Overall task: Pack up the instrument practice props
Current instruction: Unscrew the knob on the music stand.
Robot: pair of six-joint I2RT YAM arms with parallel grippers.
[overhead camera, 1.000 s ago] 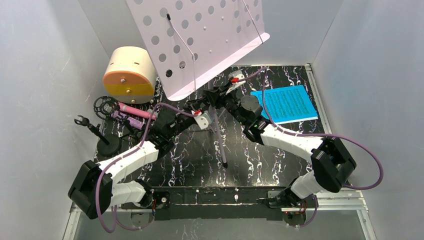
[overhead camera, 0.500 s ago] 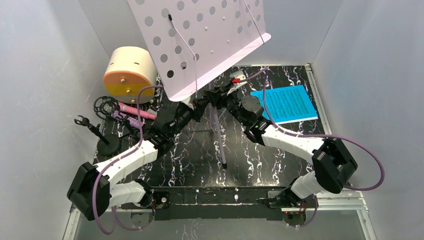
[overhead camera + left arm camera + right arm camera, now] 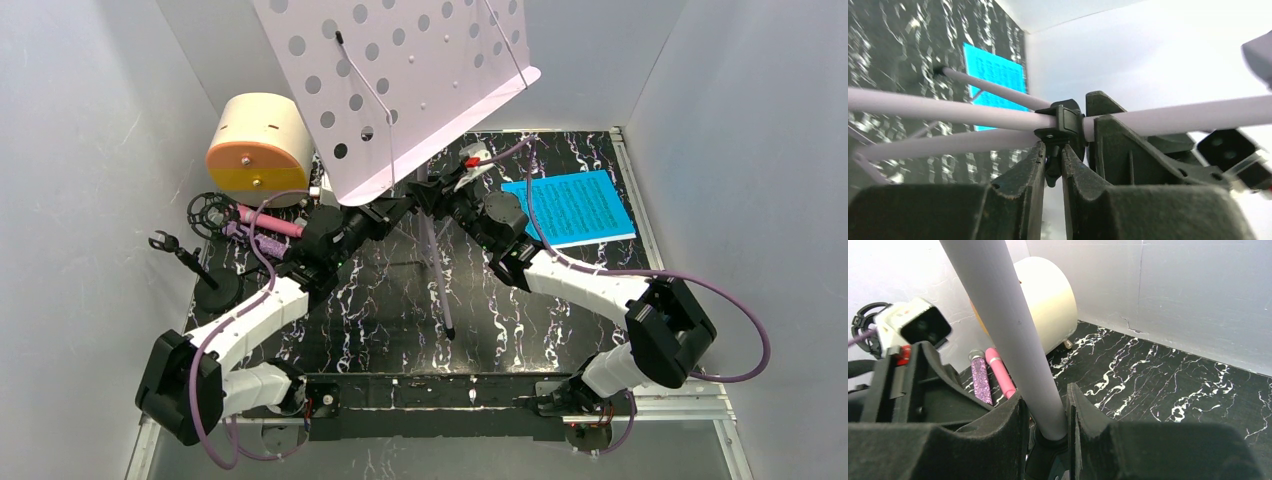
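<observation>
We see 1 cream drum-shaped container (image 3: 262, 125) with an orange face, lying on its side at the far left corner of the black, white-veined tabletop (image 3: 380, 310). Pale walls (image 3: 90, 150) enclose that tabletop on 3 sides.

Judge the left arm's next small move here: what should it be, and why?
Probably turn the collar knob to loosen it. The left gripper pinches that knob under the black collar on the pole of the lilac music stand, while the right gripper clamps the pole, bracing it. The stand is not yet folded.
</observation>
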